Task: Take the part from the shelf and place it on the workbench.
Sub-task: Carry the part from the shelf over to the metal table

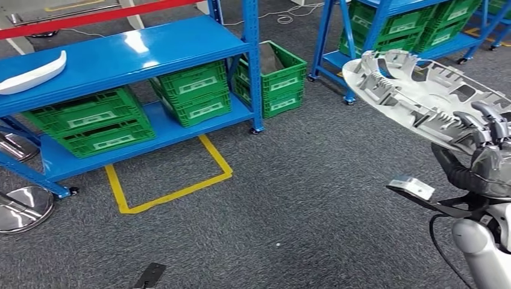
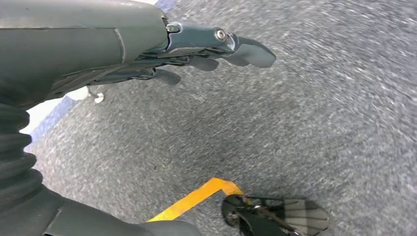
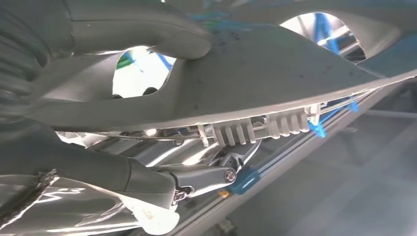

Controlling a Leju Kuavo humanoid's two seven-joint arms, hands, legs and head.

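Gripping the rim of the round grey part (image 1: pixel 422 96), the right robot hand (image 1: pixel 485 135) holds it flat, away from the blue shelf (image 1: pixel 120 57); left robot hand (image 2: pixel 196 54) hangs spread, holding nothing.

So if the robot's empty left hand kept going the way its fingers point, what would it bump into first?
Probably just the grey carpet floor. In the left wrist view the left hand points out over bare carpet, with nothing in front of it, though depth is hard to judge.
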